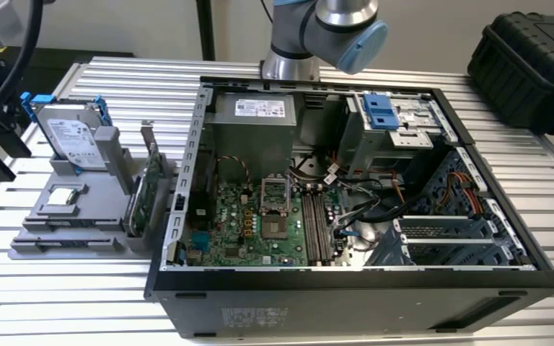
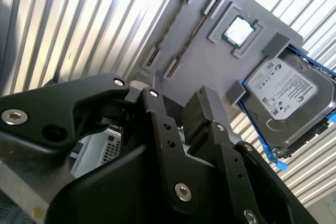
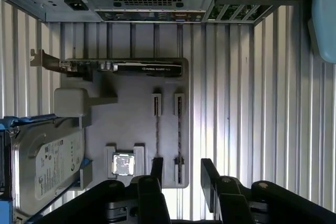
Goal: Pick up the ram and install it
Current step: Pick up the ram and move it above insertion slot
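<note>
Two thin ram sticks stand on edge in the slots of a grey holder tray point(image 3: 131, 114): one ram stick point(image 3: 157, 132) and a second ram stick point(image 3: 179, 129) beside it, also seen in the second wrist view as the ram point(image 2: 190, 34). My gripper point(image 3: 182, 174) hovers above the tray's edge farthest from the computer, open with nothing between its black fingers point(image 3: 156, 167). The second stick's end lines up with the gap. In the second wrist view the gripper point(image 2: 173, 103) hangs over the same edge.
The tray also holds a silver processor chip point(image 3: 123, 163), a hard drive point(image 3: 44, 169) in a blue frame and an expansion card point(image 3: 121, 67) on edge. The open computer case point(image 1: 354, 180) lies to the exterior view's right, with motherboard memory slots point(image 1: 316, 223). Ribbed metal table point(image 3: 236, 93) all around.
</note>
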Motion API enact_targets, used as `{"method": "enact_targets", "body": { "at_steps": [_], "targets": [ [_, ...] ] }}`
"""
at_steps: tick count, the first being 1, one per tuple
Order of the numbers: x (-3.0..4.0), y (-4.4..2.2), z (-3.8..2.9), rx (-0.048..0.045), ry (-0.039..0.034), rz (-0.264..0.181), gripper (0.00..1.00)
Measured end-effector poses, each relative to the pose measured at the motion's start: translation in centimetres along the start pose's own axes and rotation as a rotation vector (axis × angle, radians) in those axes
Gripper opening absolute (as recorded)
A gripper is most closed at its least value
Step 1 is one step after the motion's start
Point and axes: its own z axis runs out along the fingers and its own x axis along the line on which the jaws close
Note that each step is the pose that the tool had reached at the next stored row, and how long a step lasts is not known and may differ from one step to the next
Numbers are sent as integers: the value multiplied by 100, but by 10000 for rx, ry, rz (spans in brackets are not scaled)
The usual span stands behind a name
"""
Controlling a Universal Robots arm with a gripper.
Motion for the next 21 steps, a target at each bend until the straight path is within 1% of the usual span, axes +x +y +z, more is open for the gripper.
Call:
{"method": "enact_targets", "body": {
  "at_steps": [1,3,4,7,9,21],
  "targets": [
    [0,1,4,52,1,-25,100],
    [1,2,9,190,0,-79,100],
    [1,1,13,218,1,-90,100],
    [0,1,13,224,1,-93,100],
    [1,2,25,223,2,-94,100],
    [2,-5,171,228,3,-167,100]
  ]
}}
